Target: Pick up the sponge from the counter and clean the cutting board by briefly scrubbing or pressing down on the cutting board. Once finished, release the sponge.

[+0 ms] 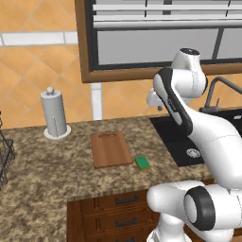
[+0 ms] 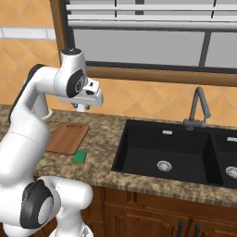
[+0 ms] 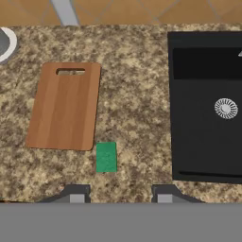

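Observation:
The green sponge (image 1: pixel 142 163) (image 2: pixel 80 157) (image 3: pixel 106 157) lies flat on the speckled counter (image 1: pixel 47 170) (image 2: pixel 104 134) (image 3: pixel 132 94), just off the cutting board's near right corner. The reddish-brown cutting board (image 1: pixel 111 149) (image 2: pixel 67 137) (image 3: pixel 65 106) lies flat with its slot handle toward the wall. My gripper (image 2: pixel 81 107) (image 3: pixel 119 191) hangs high above the counter, pointing down, between the board and the sink. It is open, its fingertips wide apart with nothing between them. In the hand view the sponge sits a little left of the gripper's centre line.
A black sink basin (image 1: pixel 184 137) (image 2: pixel 171 152) (image 3: pixel 205 104) with a grey faucet (image 2: pixel 199 109) lies right of the sponge. A paper towel holder (image 1: pixel 54 113) stands at the back left by the wall. A dark wire rack (image 1: pixel 4 156) sits at the far left edge.

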Robot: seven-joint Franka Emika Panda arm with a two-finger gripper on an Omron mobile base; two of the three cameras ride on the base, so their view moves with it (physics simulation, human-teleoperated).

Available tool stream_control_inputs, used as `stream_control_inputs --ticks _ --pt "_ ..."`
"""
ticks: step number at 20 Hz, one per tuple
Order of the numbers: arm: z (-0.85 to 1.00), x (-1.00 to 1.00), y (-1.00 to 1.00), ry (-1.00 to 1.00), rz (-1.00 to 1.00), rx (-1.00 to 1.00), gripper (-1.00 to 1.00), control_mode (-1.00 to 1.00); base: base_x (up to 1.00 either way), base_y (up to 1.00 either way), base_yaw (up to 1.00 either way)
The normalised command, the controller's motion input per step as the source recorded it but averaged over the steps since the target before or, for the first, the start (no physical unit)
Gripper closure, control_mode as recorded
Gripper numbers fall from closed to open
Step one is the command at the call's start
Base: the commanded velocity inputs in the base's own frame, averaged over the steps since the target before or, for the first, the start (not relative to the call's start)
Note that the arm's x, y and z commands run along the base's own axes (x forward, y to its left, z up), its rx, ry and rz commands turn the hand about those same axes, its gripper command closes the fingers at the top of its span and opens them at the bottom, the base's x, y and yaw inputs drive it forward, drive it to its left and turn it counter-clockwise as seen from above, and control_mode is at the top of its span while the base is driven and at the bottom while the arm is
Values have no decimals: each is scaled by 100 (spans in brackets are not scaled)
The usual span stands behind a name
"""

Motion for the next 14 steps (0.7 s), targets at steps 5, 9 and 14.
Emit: stream_control_inputs --ticks 5,9,14 --pt "-29 -2 21 0 0 -1 -100 -100 0 0 0" --pt "-79 0 55 0 1 -12 -100 -100 0 0 0" --pt "-66 -5 38 -4 0 -9 -100 -100 0 0 0"
